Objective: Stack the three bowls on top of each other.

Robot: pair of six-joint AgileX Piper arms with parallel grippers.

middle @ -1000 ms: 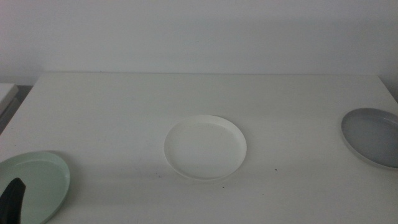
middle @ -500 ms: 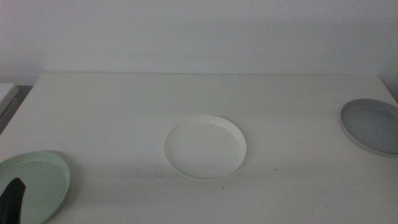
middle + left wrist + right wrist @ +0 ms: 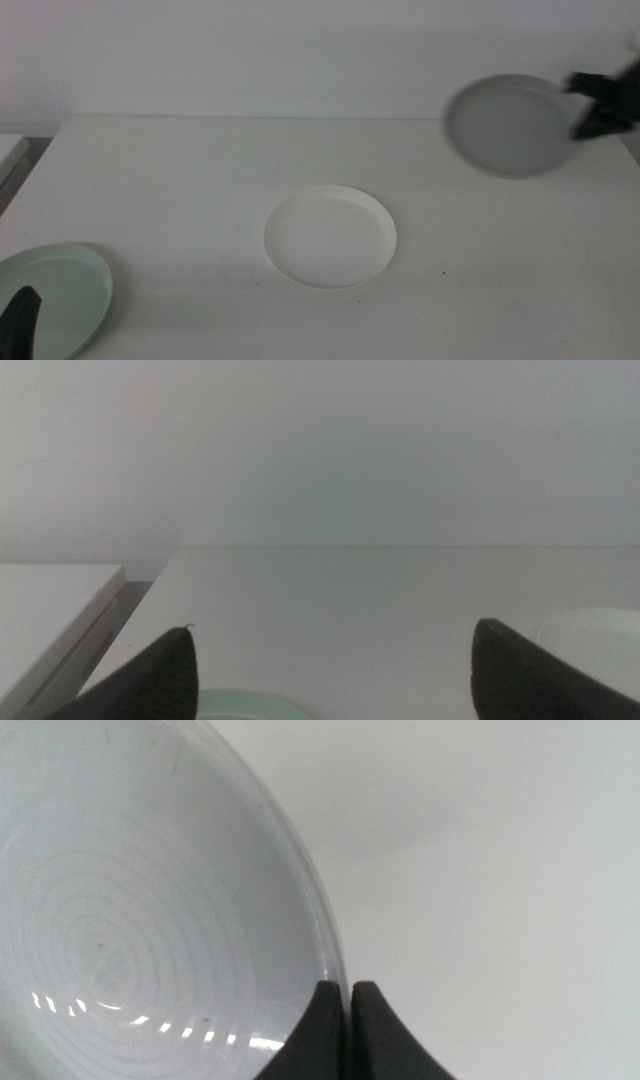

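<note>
Middle view, nearest edge: left gripper (image 3: pixel 20 320) shows only as a dark tip at the bottom-left corner, over the near part of the mint green bowl (image 3: pixel 55 295).
Left gripper state: in the left wrist view its two dark jaws stand wide apart with nothing between them; bare table (image 3: pixel 350 620) fills the gap.
Mint green bowl: sits flat on the table at the near-left corner, partly cut off by the picture's edge; in the left wrist view only a thin arc of its rim (image 3: pixel 245 703) shows, low between the jaws.
White bowl: rests flat near the middle of the table (image 3: pixel 330 236), upright, hollow up, well apart from both other bowls; its edge also peeks into the left wrist view (image 3: pixel 600 640).
Table: white top (image 3: pixel 200 170), running back to a pale wall.
Grey bowl: up off the table at the far right (image 3: pixel 512 126), tilted so its round face turns toward the camera, blurred.
Right gripper: at the far right edge (image 3: pixel 592 108), touching the grey bowl's right rim.
Right gripper state: in the right wrist view the jaws are pressed almost together (image 3: pixel 349 1020), pinching the rim of the grey bowl (image 3: pixel 130 920); the bowl's ringed inner face fills one side of that picture.
</note>
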